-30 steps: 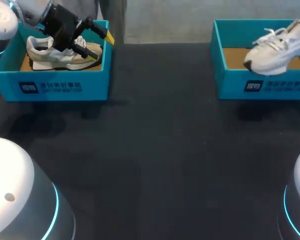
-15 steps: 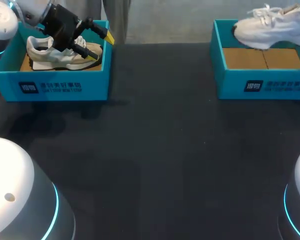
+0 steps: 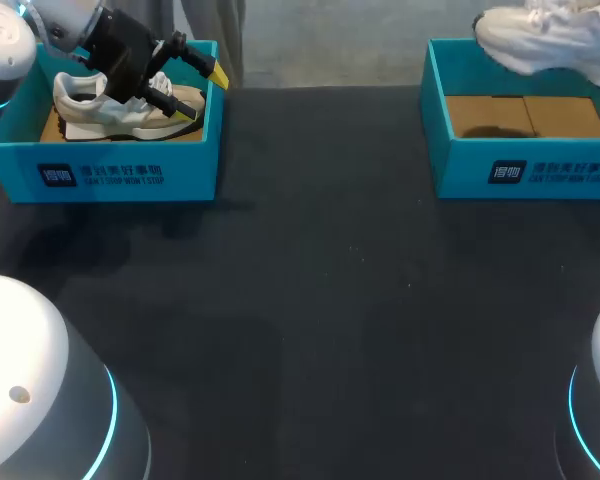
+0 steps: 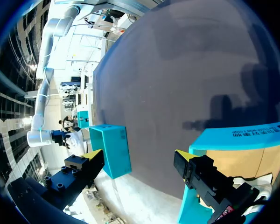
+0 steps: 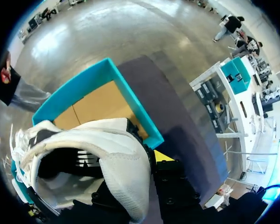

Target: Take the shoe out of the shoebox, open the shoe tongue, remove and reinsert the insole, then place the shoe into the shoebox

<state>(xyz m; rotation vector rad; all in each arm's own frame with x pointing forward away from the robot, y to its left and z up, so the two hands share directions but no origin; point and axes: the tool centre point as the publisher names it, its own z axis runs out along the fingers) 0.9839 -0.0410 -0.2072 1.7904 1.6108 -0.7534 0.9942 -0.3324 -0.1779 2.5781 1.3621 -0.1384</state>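
Surface (image 3: pixel 330 300): one; dark, matte, flat.
Boxes: two; teal card, rectangular, open-topped, with brown card floors. The left box (image 3: pixel 110 175) stands at the surface's far left, the right box (image 3: pixel 520 170) at its far right.
Shoes: two laced trainers. The left shoe (image 3: pixel 100 110) is cream and tan and lies inside the left box. The right shoe (image 3: pixel 540 40) is white with a smooth upper and hangs above the right box, clear of its floor.
End effectors: two; black with yellow tips. The left end effector (image 3: pixel 202 95) is spread wide over the left shoe. The right end effector (image 5: pixel 130 161) grips the right shoe at its collar, with one tip outside.
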